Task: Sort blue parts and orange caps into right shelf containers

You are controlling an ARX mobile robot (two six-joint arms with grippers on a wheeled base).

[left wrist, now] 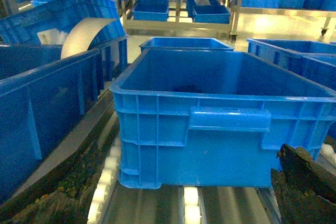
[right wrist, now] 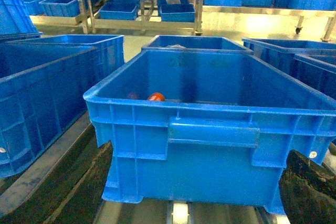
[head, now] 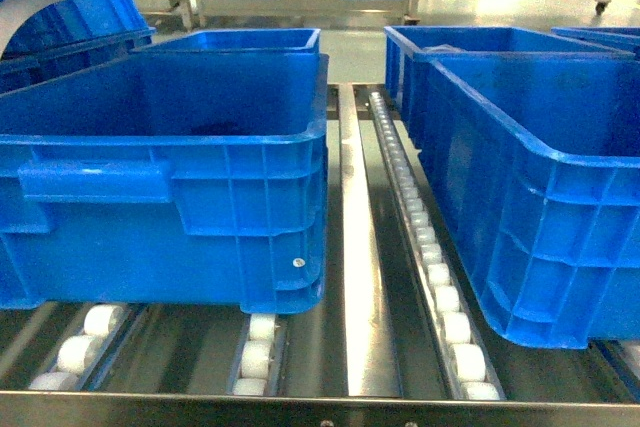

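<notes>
While both arms sit back from the shelf, we read the scene left to right. Left crate (head: 170,162) sits on the roller track (head: 435,277), bar handle (head: 95,179) facing us; in the left wrist view it looks bare inside apart from a dark smudge we can't identify. Right crate (head: 540,197) is just across the rollers from it, apart, not touching. In the right wrist view that crate holds an orange cap (right wrist: 156,97) near the front left wall; no blue parts are visible anywhere.

Handling judgement: the crates are stiff ribbed plastic, bulky, probably light when this bare, and would roll easily on the track, so take the bar handle or the thick rim, not the smooth wall. The cap looks small, hard and likely slippery and round, so we'd pinch it across its sides.

Left gripper (left wrist: 173,203): only dark blurred finger edges at the frame's bottom corners, spread wide, nothing between them. Right gripper (right wrist: 194,198): same, wide apart, nothing held or touched. Neither appears in the head view.
</notes>
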